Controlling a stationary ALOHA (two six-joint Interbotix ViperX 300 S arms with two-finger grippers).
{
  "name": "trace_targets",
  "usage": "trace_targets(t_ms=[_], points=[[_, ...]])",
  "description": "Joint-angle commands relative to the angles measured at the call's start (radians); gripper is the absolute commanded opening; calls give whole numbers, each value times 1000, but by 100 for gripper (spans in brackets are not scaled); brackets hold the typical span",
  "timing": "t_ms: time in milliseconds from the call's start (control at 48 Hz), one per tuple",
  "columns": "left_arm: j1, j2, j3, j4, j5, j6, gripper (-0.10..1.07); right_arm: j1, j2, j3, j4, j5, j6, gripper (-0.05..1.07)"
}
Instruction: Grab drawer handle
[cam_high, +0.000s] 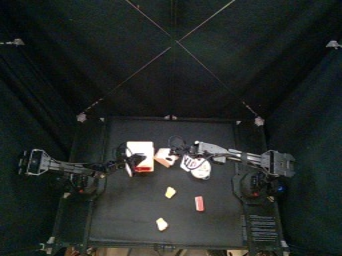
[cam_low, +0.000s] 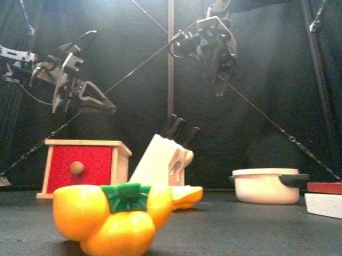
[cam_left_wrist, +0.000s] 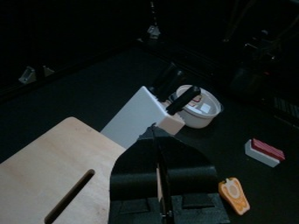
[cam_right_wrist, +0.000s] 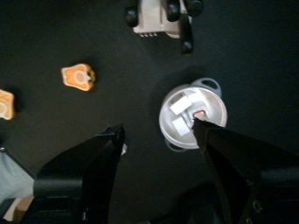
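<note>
The drawer (cam_low: 83, 168) is a small red-fronted box with a pale wooden top, standing at the table's left. Its handle, a round wooden knob (cam_low: 78, 167), faces the front camera. The top view shows the drawer (cam_high: 139, 157) just ahead of my left arm. My left gripper (cam_low: 62, 92) hangs shut and holding nothing, high above the drawer. In its wrist view the left gripper (cam_left_wrist: 160, 149) is over the drawer's wooden top (cam_left_wrist: 52, 179). My right gripper (cam_low: 217, 60) is raised and open, above and to the left of a white pot (cam_right_wrist: 191, 115); the right gripper (cam_right_wrist: 158, 128) holds nothing.
A white knife block (cam_low: 163, 160) stands right beside the drawer. The white pot (cam_low: 267, 185) sits to the right. A yellow toy pepper (cam_low: 114, 215) lies at the front edge. Small orange and red blocks (cam_high: 198, 204) are scattered on the near half of the table.
</note>
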Motion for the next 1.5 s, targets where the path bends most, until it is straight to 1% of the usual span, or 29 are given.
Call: trace_targets(t_ms=[0, 167, 292, 542, 708, 729, 750, 812, 917, 1042, 1104, 1229, 1375, 1479], points=[[-11, -12, -6, 20, -3, 2, 12, 12, -83, 71, 28, -121, -2, 94], [-20, -21, -5, 23, 14, 2, 12, 18, -144, 184, 48, -256, -2, 94], [-21, -23, -5, 25, 41, 3, 13, 21, -195, 273, 48, -379, -2, 94], [-23, -25, -3, 43, 52, 0, 14, 51, -275, 433, 72, -657, -9, 94], [-37, -26, -5, 38, 77, -2, 18, 103, -314, 529, 49, -900, -20, 94], [-40, -29, -6, 37, 86, -2, 20, 112, -321, 545, 40, -948, -20, 94], [-41, -31, -8, 35, 92, -2, 21, 115, -322, 549, 37, -965, -20, 94], [-46, -37, -9, 34, 112, -2, 25, 129, -333, 584, 3, -1071, -18, 94], [-57, -51, -11, 28, 147, -3, 34, 132, -339, 629, -40, -1215, -2, 94], [-81, -66, -11, 2, 195, -3, 44, 127, -331, 670, -61, -1356, -2, 94], [-106, -71, -12, -23, 225, -5, 49, 126, -318, 680, -58, -1411, -2, 94], [-149, -77, -12, -92, 272, -5, 53, 121, -281, 678, -23, -1523, 2, 94], [-195, -84, -9, -215, 290, -5, 53, 104, -239, 653, 26, -1592, -2, 94], [-215, -89, -2, -310, 291, -5, 53, 94, -209, 623, 31, -1595, 0, 94]])
